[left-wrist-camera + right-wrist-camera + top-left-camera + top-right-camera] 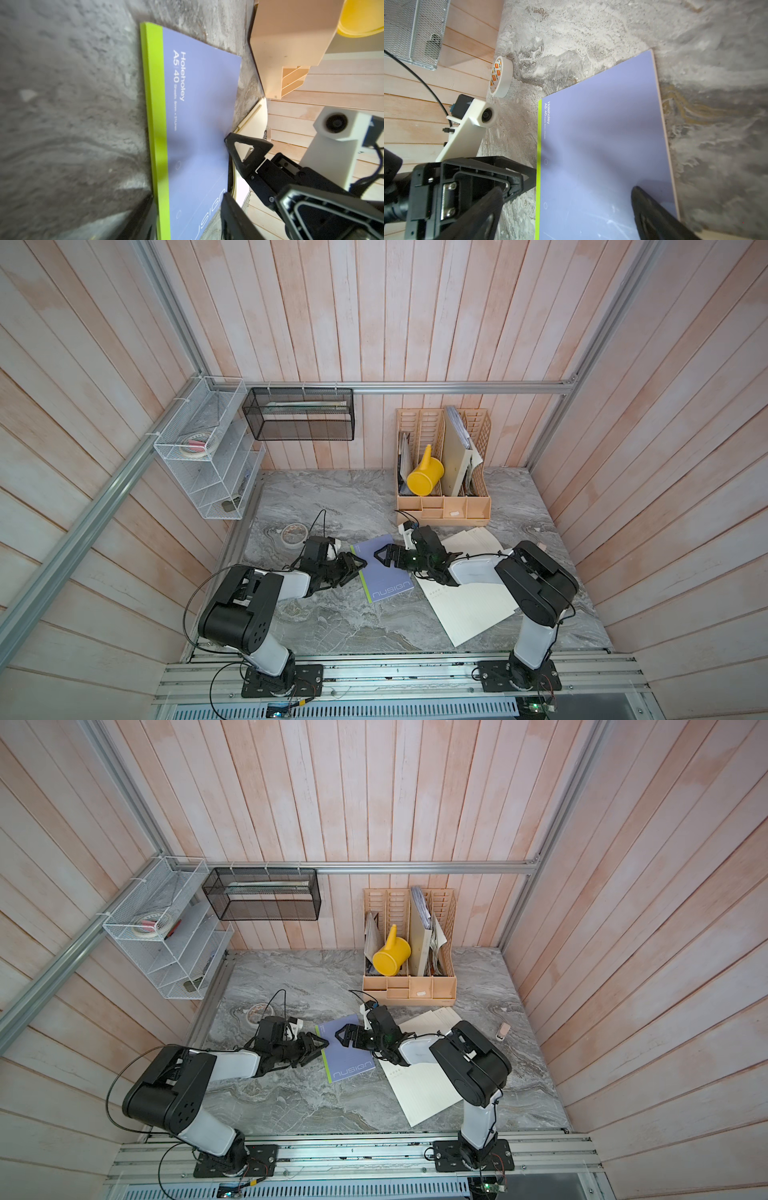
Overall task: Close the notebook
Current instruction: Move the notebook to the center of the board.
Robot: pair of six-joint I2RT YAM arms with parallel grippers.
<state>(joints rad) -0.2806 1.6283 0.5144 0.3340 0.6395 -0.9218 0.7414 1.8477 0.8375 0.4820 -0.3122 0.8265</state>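
The notebook [386,576] [349,1056] lies shut and flat on the marble table, lavender cover up, with a lime-green spine on its left. In the left wrist view the notebook [197,124] fills the middle. My left gripper [358,566] [321,1045] [187,216] is at the spine edge, open, with nothing between its fingers. My right gripper [382,558] [338,1036] [571,203] hovers over the cover from the right, open and empty. One of its fingers [652,207] is low over the cover near the page edge. The notebook [602,145] shows whole-width below it.
Loose cream ruled sheets [469,610] lie under the right arm. A tan file organizer [442,506] holding a yellow watering can [424,477] stands behind. A tape roll [293,534] [500,76] sits left of the notebook. A white mesh rack [208,456] hangs on the left wall.
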